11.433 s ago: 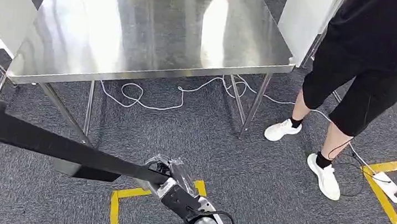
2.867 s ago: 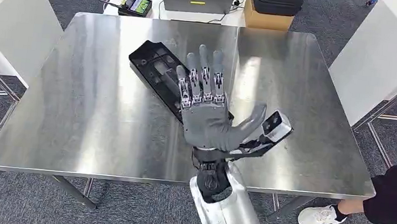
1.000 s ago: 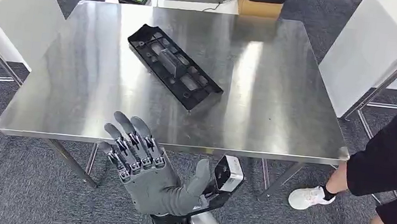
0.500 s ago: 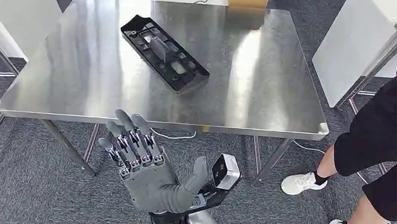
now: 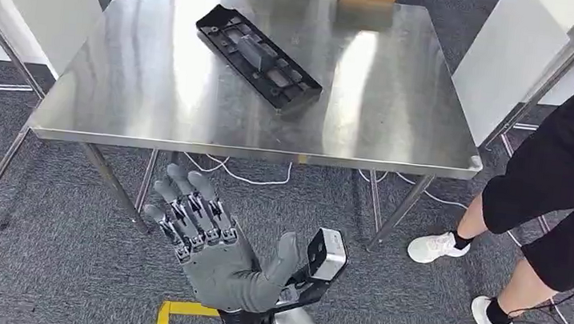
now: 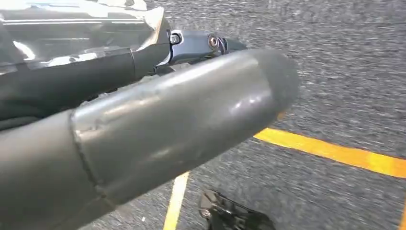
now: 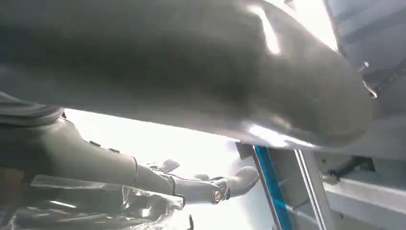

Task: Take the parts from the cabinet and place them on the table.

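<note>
Grey carpet runs under the steel table (image 5: 154,92), the biggest thing before us. We see a person (image 5: 563,183) at its right. On the table lies the black part (image 5: 258,57). Our right hand (image 5: 217,255), fingers spread, holds nothing; the left hand's (image 6: 119,139) state we cannot tell.

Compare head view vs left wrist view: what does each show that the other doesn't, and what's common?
Head view alone: the steel table with the black part tray lying on it, the right hand raised with fingers spread and holding nothing, and a person standing beside the table. Left wrist view alone: the left hand close up, its thick grey thumb blurred. Shared: grey carpet and yellow floor tape.
</note>
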Controlling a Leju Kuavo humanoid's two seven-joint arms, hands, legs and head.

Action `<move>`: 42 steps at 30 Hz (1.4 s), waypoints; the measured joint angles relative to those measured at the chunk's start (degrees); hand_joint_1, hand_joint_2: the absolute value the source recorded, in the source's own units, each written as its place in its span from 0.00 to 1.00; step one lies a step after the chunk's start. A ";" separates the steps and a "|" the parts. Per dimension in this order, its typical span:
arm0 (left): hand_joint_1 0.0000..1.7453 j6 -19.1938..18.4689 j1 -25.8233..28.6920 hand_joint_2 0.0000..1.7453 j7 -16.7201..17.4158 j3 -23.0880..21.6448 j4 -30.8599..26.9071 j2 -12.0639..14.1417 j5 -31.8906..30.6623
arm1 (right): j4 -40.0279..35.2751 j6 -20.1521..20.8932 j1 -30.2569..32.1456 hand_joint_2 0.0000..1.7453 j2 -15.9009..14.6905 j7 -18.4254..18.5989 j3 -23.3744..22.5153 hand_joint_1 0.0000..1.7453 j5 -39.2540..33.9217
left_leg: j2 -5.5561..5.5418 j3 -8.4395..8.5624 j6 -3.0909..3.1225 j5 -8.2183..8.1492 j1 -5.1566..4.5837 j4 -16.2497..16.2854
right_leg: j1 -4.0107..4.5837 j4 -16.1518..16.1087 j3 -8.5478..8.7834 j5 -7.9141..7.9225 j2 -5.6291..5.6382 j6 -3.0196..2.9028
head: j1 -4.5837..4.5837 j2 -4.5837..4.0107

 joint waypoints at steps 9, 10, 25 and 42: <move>0.00 -0.02 0.13 0.00 0.18 -0.02 0.02 -0.37 0.00 | 0.11 -0.04 -0.05 0.00 0.20 -0.11 0.00 0.00 0.11 | -0.55 -3.53 -2.57 1.26 0.48 1.44 | 0.20 -19.38 10.74 2.16 -0.34 -3.16 | 0.04 0.00; 0.00 -0.02 0.18 0.00 0.33 -0.02 0.02 -0.39 0.02 | 0.13 -0.07 0.02 0.00 0.28 -0.11 0.02 0.00 0.11 | -0.69 -4.25 -2.78 -2.79 0.62 4.30 | 0.19 -19.37 9.93 2.83 -0.34 -3.70 | -0.33 0.00; 0.00 0.55 0.01 0.00 0.39 0.00 -0.02 -0.83 0.02 | 1.40 0.15 0.37 0.00 -0.48 -0.98 0.24 0.00 1.07 | -0.89 3.21 -0.60 -3.96 0.98 1.44 | -0.04 -12.42 -1.27 4.62 -0.18 -0.27 | -0.20 0.00; 0.00 -0.31 0.37 0.00 -0.55 0.07 -0.02 -1.57 -1.27 | 20.03 -13.03 -2.41 0.00 -1.99 -1.76 -4.18 0.00 18.07 | -0.93 -7.00 -2.89 -6.10 0.57 9.22 | 0.65 -19.67 8.86 4.31 -0.35 -3.39 | -0.24 0.00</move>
